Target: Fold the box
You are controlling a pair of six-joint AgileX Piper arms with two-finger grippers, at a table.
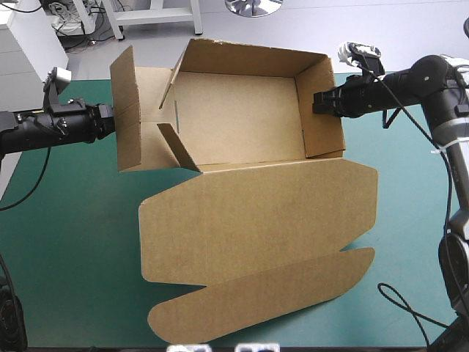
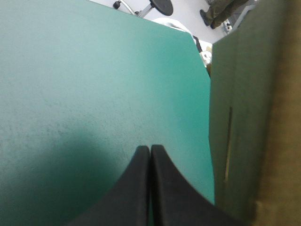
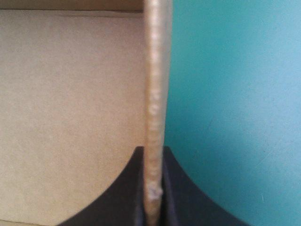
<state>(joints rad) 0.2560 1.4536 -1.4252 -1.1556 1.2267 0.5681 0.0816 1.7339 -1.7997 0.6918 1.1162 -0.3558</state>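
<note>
On the teal-green table (image 1: 66,249) sits the brown box (image 1: 242,117), open by the far edge, its lid (image 1: 256,227) flat toward the near edge. The right gripper (image 3: 153,188) pinches its right wall (image 1: 324,110). The left gripper (image 2: 150,153), squeezed together on nothing, is beside its left wall (image 1: 126,110).
</note>
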